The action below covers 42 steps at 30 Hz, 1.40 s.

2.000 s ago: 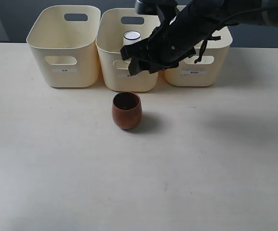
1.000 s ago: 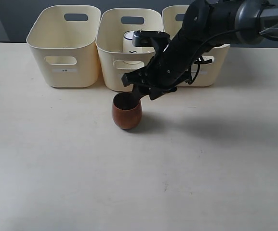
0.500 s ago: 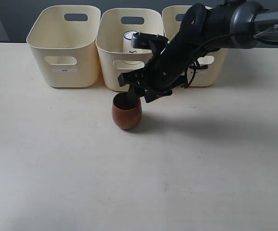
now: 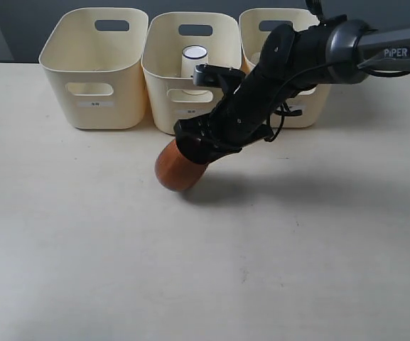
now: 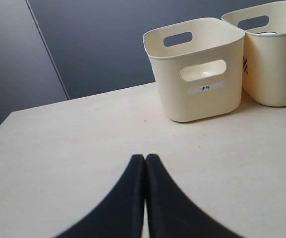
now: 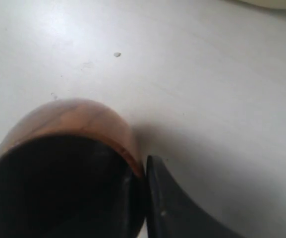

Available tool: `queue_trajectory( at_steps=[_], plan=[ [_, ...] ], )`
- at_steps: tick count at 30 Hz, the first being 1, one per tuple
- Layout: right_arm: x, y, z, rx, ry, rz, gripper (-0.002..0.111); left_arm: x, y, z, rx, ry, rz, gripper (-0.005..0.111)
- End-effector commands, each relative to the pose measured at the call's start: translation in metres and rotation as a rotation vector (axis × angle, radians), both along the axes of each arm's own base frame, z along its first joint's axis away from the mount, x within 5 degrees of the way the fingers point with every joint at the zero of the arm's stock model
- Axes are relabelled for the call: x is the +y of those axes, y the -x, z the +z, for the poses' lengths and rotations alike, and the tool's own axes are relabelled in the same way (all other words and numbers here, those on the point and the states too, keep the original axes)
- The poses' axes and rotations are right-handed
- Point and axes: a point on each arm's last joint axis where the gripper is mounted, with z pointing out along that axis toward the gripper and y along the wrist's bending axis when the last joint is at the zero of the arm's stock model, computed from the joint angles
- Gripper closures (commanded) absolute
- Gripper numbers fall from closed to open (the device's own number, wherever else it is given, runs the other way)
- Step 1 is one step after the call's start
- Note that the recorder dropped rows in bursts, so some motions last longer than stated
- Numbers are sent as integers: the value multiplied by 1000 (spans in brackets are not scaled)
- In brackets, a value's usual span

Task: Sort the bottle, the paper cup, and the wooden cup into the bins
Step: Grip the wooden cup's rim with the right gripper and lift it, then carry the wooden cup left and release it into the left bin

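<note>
The reddish-brown wooden cup is tilted in front of the middle bin, its dark mouth turned up toward the arm. My right gripper is shut on its rim, one finger outside the wall and one inside. The white paper cup stands upright in that middle bin. The left bin shows nothing inside. My arm partly covers the right bin. The bottle is hidden. My left gripper is shut on nothing, high over bare table, and out of the exterior view.
The three bins stand in a row along the table's far edge against a dark wall. My right arm reaches across the middle and right bins. Pale bare tabletop spreads in front of the cup.
My right gripper came down from over the middle bin onto the wooden cup's rim and closed on it. The cup, upright before, now leans over to the right.
</note>
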Motion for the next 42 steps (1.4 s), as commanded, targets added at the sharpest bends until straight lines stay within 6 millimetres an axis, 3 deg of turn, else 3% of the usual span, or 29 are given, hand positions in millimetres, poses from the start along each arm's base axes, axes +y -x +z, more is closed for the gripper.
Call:
queue_trajectory(
  at_steps=[1,5,10,14,22,31,42],
  plan=[
    [0,-1,4,-17,-4,1,108,0,0,0,-10,2,-3,107],
    [8,0,18,-19,-121,-10,108,0,0,0,-9,2,-3,107],
    [26,5,75,-162,-479,62,108,0,0,0,-9,2,-3,107],
    [30,-1,96,-302,-624,35,108,0,0,0,-9,2,-3,107],
    [34,-18,104,-522,-494,-129,108,0,0,0,-9,2,-3,107],
    [68,-24,143,-758,-440,-203,109,0,0,0,-9,2,-3,107],
    [100,-63,101,-747,-452,-188,109,0,0,0,-9,2,-3,107]
  ],
)
